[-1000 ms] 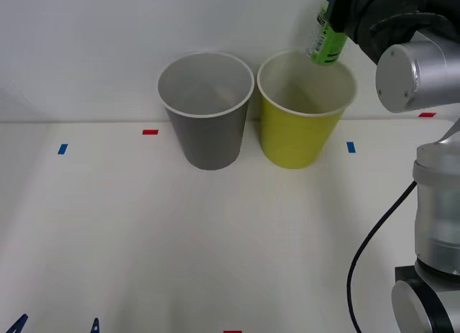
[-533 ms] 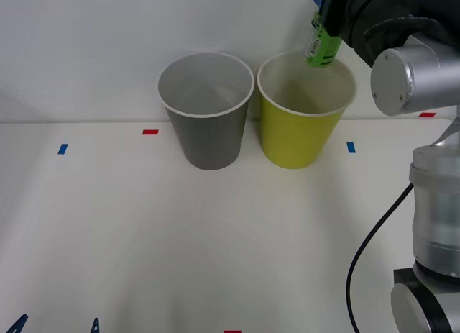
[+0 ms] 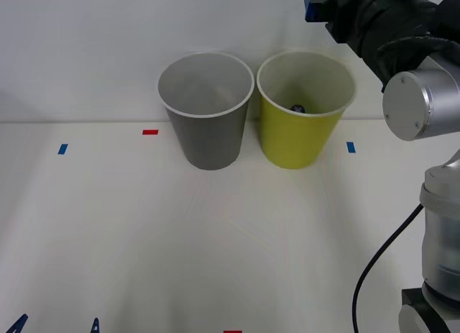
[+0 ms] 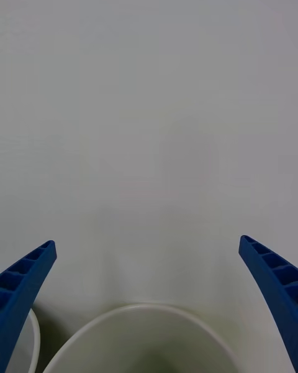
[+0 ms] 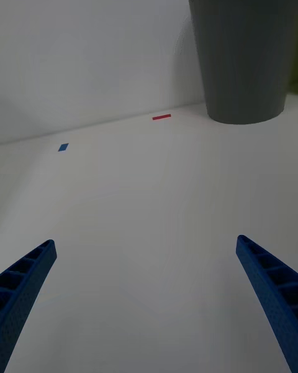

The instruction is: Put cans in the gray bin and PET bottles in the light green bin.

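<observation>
Change: the bottle (image 3: 297, 108) that hung from the right pincer (image 3: 314, 3) over the green bin a moment ago now lies inside that bin, just a dark bit showing past the rim; the arm has lifted.
Left pincer (image 5: 149, 298): low over the surface (image 5: 149, 224), fingers spread, empty, idle at the front left.
Gray bin (image 3: 207, 110): upright, beside and left of the green one, open for cans.
Green bin (image 3: 305, 110): upright, holds the bottle, sorted correctly.
Right pincer: above and behind the green bin's rim (image 4: 133, 329), fingers spread after release, likely clearing away.
</observation>
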`<state>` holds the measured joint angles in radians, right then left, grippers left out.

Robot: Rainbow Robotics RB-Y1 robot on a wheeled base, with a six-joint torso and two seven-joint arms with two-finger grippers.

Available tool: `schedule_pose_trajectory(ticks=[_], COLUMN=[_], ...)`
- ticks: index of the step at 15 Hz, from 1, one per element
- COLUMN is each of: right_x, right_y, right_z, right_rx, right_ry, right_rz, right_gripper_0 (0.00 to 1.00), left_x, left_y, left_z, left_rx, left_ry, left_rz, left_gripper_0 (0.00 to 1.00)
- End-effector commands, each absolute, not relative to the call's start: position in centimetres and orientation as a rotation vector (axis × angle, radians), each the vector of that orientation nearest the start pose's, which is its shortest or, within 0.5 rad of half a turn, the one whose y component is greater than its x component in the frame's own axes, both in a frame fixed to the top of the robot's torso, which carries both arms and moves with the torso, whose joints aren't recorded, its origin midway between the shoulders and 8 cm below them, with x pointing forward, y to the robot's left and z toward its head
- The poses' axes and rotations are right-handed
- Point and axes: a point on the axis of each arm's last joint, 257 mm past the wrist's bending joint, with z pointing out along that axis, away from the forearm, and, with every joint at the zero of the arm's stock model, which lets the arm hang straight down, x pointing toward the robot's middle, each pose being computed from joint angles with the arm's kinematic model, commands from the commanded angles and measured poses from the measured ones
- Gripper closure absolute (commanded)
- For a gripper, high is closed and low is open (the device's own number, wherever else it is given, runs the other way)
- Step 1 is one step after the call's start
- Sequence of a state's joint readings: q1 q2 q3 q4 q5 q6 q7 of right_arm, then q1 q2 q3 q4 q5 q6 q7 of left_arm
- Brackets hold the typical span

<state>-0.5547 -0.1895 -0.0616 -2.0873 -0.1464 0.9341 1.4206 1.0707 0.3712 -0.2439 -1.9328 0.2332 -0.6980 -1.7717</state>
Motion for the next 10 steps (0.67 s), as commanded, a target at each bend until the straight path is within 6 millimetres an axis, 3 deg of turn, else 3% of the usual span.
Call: schedule_pose_trajectory(ticks=[1, 7, 10], right_x=[57.3, 57.5, 54.8], right_y=[-17.3, -17.8, -18.8], right_z=[9.5, 10.0, 9.4], right_rx=[-0.094, -0.092, -0.069], right_ry=[1.466, 1.475, 1.455], right_rz=[0.158, 0.139, 0.146], right_gripper_0=[0.00, 0.00, 0.00], left_x=[19.9, 19.9, 19.9], left_y=[28.3, 28.3, 28.3], left_z=[-27.4, -27.4, -27.4], left_rx=[0.122, 0.122, 0.122], left_ry=[1.606, 1.606, 1.606], left_rz=[0.148, 0.148, 0.148], left_gripper_0=[0.00, 0.00, 0.00])
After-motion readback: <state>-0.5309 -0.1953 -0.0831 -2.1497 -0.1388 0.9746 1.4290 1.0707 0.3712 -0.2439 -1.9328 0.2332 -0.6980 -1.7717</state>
